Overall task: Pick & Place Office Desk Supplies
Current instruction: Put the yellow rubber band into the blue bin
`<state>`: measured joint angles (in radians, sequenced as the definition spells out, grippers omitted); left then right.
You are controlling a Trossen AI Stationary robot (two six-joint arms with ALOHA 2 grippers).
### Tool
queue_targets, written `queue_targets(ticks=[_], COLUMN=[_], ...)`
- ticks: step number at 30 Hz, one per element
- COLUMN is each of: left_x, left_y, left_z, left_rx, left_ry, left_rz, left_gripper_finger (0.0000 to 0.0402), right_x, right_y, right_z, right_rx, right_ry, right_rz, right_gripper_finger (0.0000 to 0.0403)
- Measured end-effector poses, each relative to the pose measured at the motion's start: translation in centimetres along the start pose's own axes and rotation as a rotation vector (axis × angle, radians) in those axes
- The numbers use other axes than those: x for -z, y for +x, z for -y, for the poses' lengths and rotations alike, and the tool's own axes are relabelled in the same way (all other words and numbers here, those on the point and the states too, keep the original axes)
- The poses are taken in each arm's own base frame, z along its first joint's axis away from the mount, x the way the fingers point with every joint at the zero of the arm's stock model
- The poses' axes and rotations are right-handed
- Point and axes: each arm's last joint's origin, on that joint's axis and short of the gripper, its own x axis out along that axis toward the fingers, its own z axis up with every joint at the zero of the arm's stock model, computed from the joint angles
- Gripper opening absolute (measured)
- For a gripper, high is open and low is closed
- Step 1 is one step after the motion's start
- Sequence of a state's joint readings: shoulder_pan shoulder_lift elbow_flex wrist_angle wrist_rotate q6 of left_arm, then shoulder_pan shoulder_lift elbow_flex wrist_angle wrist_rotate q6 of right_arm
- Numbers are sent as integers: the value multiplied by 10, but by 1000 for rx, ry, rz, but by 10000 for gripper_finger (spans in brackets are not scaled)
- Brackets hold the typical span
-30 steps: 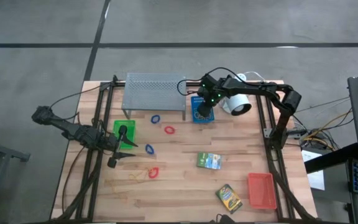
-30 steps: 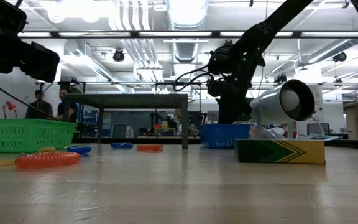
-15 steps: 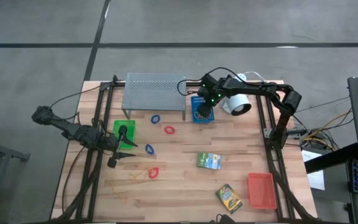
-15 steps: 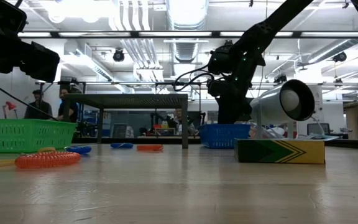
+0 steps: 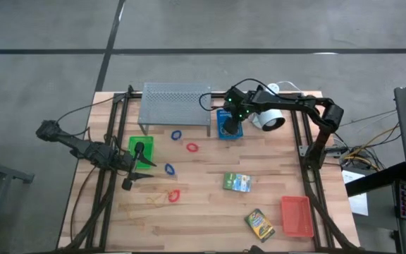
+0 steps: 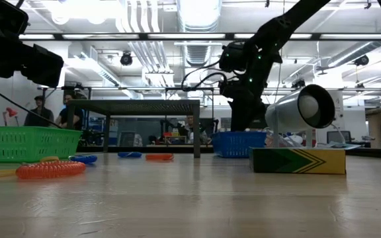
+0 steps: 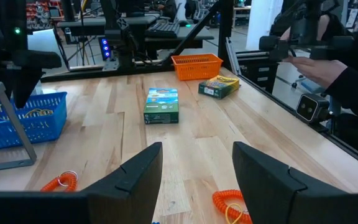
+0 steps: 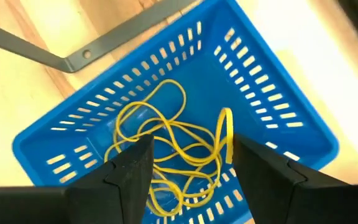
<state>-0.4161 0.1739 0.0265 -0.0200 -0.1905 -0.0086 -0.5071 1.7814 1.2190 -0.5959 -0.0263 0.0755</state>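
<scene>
My right gripper [image 8: 191, 162] stands open just above the blue tray [image 8: 166, 130], pointing steeply down into it; yellow rubber bands [image 8: 160, 149] lie tangled on the tray's floor. The blue tray [image 5: 229, 127] sits on the table beside the shelf's right leg. My left gripper [image 7: 197, 168] waits open and level near the green tray [image 5: 145, 152] at the table's left. Red loops [image 5: 192, 147] [image 5: 174, 195], blue loops [image 5: 177, 134] [image 5: 169, 169] and tan rubber bands [image 5: 143, 204] lie flat on the table. Two card boxes [image 5: 237, 182] [image 5: 259, 224] lie toward the near right. My right gripper is open over the blue tray. One upright loop of a rubber band [image 8: 225, 134] rises close beside one finger [image 8: 260, 168]; I cannot tell whether it touches that finger.
The grey perforated shelf [image 5: 175, 104] stands at the far edge, the white lamp [image 5: 268, 116] to the right of the blue tray. A red-orange tray [image 5: 297, 215] sits at the near right corner. Bare wood lies in the table's middle.
My right gripper has turned a little above the blue tray and stays over it. The left arm and the loose things on the table stand as before.
</scene>
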Motion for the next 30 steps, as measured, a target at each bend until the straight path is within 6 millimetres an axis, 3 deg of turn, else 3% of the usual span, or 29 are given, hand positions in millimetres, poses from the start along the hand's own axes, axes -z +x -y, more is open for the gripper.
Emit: queue_targets(ticks=[9,19,30], left_x=[0,0,0], left_y=[0,0,0], left_z=[0,0,0], left_rx=[0,0,0], left_ry=[0,0,0], left_rz=[0,0,0], left_gripper_finger=[200,200,200], right_x=[-1,1,1], right_y=[-13,-15,-16], right_z=[-13,-30,-29], right_rx=[-15,-39,-15], right_ry=[-34,-54,-48], right_rz=[39,40,47], right_gripper_finger=[212,212,212])
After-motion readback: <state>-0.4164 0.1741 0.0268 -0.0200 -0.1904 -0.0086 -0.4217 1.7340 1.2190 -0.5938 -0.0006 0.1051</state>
